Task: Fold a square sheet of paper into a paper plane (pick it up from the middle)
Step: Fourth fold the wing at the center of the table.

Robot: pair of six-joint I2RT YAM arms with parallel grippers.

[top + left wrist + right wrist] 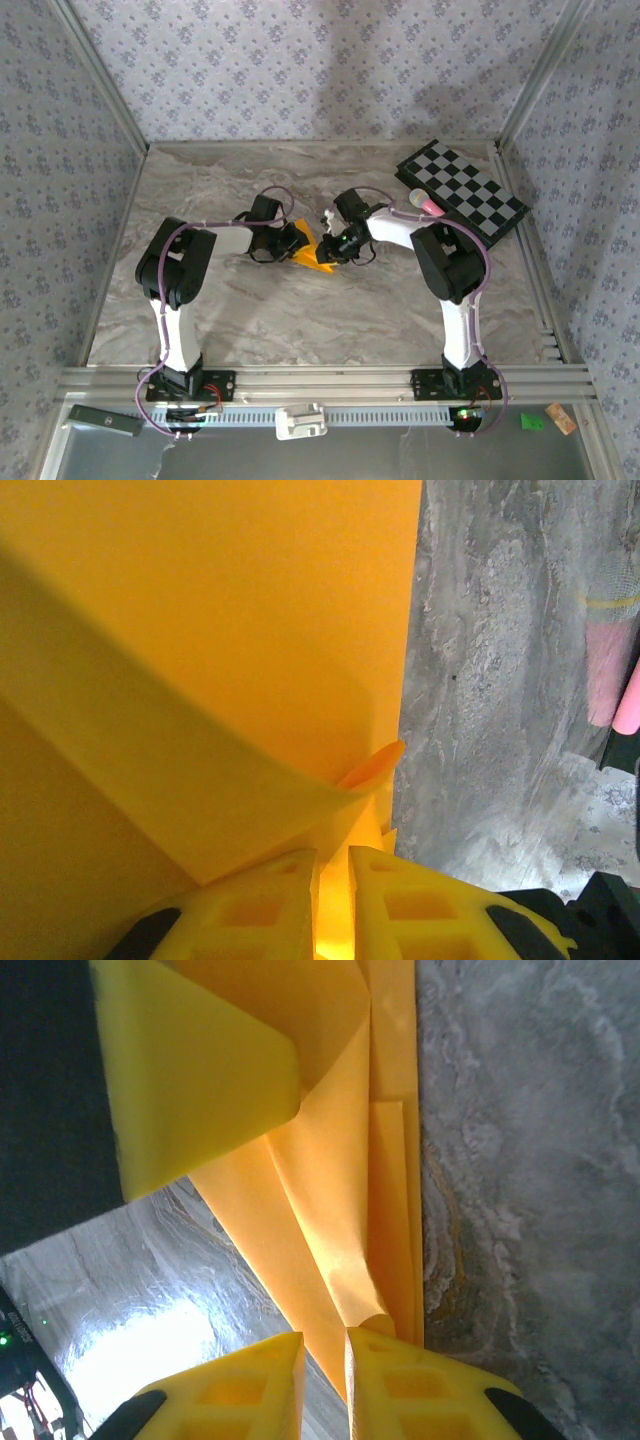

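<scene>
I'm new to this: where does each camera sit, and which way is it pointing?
Top external: above and behind, looking down on the table; left arm and right arm show, bases nearest.
Left wrist: on the left arm, looking along the left gripper at the folded paper.
Right wrist: likewise, along the right gripper.
Shared: both wrist views show that paper pinched.

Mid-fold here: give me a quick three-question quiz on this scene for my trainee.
1. True or false: the paper is a flat, unfolded square.
2. In the top view, the board lies: A) far right, B) near left, C) under the paper.
3. Which grippers are shut on the paper?

Key
1. False; it shows folds and creases.
2. A
3. Both, the left gripper and the right gripper.
</scene>
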